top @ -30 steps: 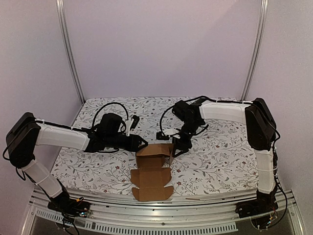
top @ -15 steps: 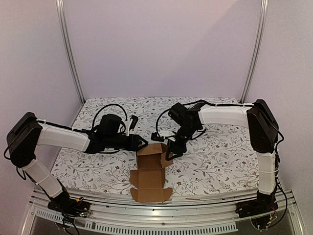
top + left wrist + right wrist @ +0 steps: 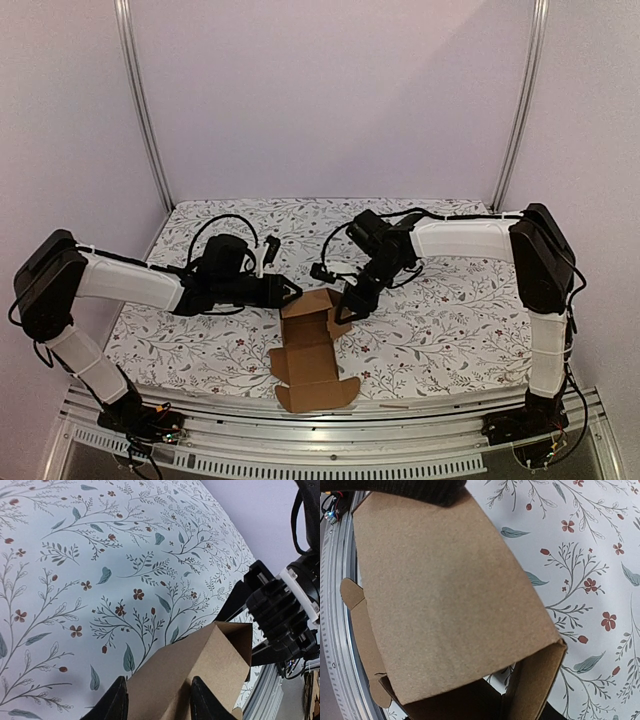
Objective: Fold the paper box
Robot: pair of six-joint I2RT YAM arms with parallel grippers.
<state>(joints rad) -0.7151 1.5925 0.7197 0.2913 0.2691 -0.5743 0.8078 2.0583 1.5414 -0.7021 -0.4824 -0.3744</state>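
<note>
Raising walls on the plain brown cardboard box cut-out (image 3: pixel 312 352), lying mid floral tabletop (image 3: pixel 450 320) w/ flat flaps toward 6 o'clock. Left end effector (image 3: pixel 291 291) at the 9 o'clock wall; right end effector (image 3: pixel 338 312) at 3 o'clock, grip can't tell. Next, probably: fold the near flaps up.

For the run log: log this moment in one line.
paper box: partly folded, far end raised | left gripper: at left wall | right gripper: at right wall | grip: unclear

Right fingers (image 3: pixel 410 490) mostly beyond frame
</note>
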